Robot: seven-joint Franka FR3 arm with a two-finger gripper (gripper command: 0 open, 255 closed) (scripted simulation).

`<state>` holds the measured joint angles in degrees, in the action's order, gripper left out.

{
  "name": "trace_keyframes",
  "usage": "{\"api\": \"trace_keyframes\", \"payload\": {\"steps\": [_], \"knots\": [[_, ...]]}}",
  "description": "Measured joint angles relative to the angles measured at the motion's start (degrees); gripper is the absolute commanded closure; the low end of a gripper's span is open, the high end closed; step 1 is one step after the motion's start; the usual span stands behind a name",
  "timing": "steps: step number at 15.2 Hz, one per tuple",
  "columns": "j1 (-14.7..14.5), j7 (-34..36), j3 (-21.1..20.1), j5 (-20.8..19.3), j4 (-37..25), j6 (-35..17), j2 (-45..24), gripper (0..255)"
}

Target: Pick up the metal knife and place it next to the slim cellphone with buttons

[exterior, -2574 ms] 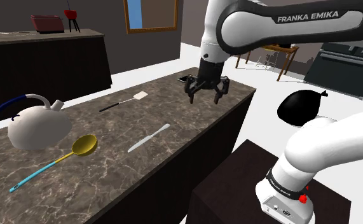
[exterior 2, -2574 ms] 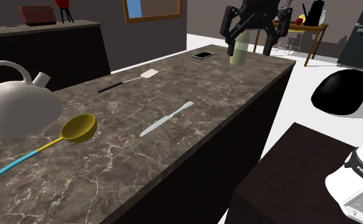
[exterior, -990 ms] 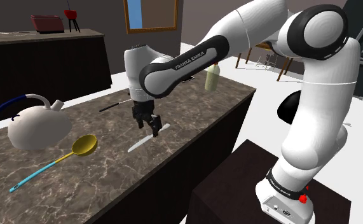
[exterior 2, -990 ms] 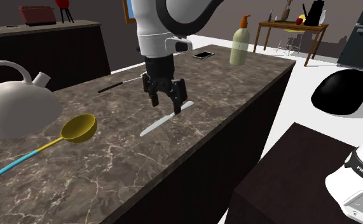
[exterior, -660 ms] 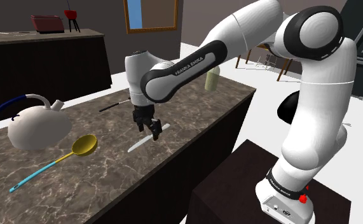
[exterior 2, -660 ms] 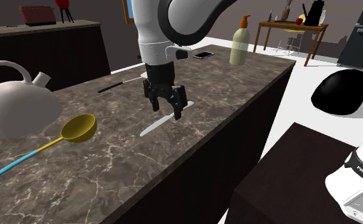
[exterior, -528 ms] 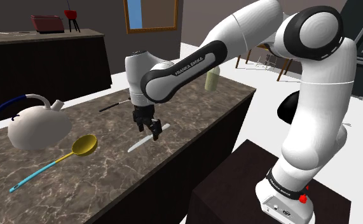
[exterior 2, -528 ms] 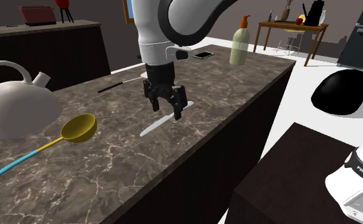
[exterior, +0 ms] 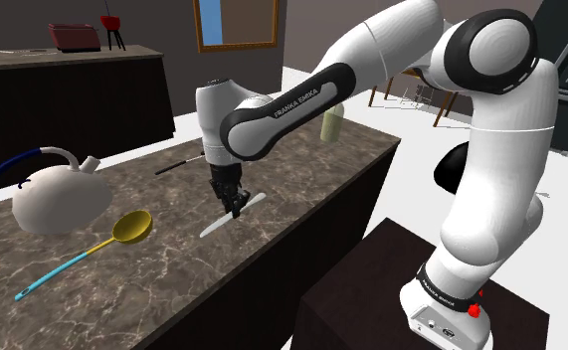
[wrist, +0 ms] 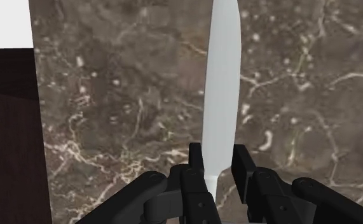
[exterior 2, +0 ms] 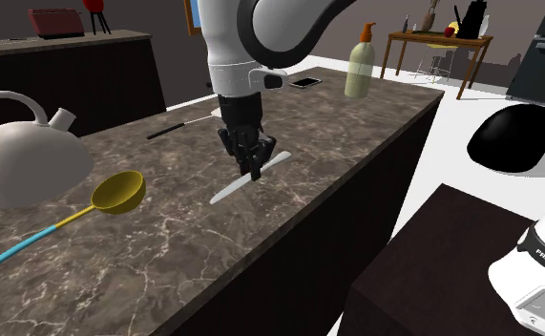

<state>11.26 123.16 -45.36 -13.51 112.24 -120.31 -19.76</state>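
A pale, flat knife (exterior: 214,226) lies on the dark marble counter (exterior: 122,288), near its front edge. My black gripper (exterior: 236,208) points straight down over the middle of the knife, and its fingers are shut on it. In the second exterior view the gripper (exterior 2: 254,173) pinches the knife (exterior 2: 228,191) where blade meets handle. In the wrist view the knife (wrist: 222,83) runs away from the gripper (wrist: 218,167), clasped between the fingers (wrist: 196,164). The slim cellphone (exterior 2: 306,83) lies flat at the far end of the counter.
A white kettle (exterior: 58,194) with a blue handle and a yellow ladle (exterior: 130,227) sit toward the shoulder view's left. A spatula (exterior: 177,165) lies behind the gripper. A soap bottle (exterior 2: 359,67) stands beside the phone. A black bag (exterior 2: 518,134) lies on the floor.
The fingers, open astride the knife half a second ago, have closed onto it. The arm came down slightly a second ago and has stayed put since. The knife has not moved.
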Motion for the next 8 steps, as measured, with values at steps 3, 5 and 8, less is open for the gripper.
{"api": "trace_keyframes", "payload": {"steps": [3, 5, 8], "knots": [[0.0, 0.0, 0.0, 0.0, 0.0, 0.0, 0.0, 255], [0.0, 0.0, 0.0, 0.0, 0.0, 0.0, 0.0, 255], [0.2, -0.2, -0.3, 0.5, -0.2, 0.7, 0.5, 255]]}}
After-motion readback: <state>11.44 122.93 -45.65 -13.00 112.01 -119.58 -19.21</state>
